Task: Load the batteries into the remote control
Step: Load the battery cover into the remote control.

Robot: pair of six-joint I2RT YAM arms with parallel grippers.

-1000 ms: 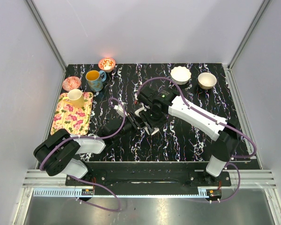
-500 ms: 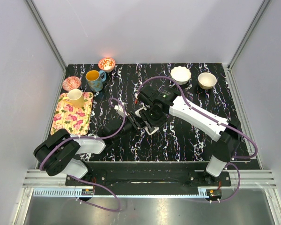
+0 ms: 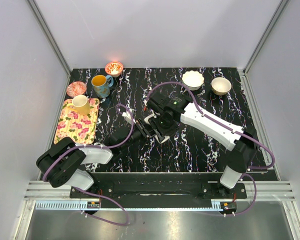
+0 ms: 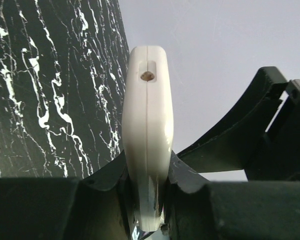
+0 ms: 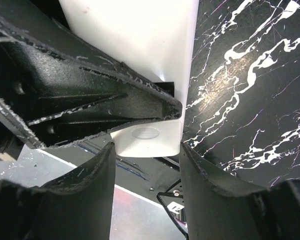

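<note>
Little has shifted in the last second: the left gripper has risen only slightly over the middle of the black marbled worktop, and the right arm has kept its place.

At far left a floral tray carries one cream cup. Behind it stand a red patterned bowl, a blue mug and an orange bowl.

The left gripper holds the remote control on edge, its jaws clamped on the two flat faces and its emitter end pointing away from the wrist, off the worktop. The right gripper meets it from the other side. Its jaws are about half open, bracketing the white end that bears an oval thumb dimple. Whether they pinch it or merely flank it I cannot tell.

Two plain white bowls sit at the far right.

The risk lies in the crowded meeting point. A push from the right jaws on that dimpled end could twist the smooth, thin remote control out of the left jaws, or the two grippers could knock together.

By count there are one remote control, two arms, four bowls, one mug, one cup and one tray. No batteries show in any view.
</note>
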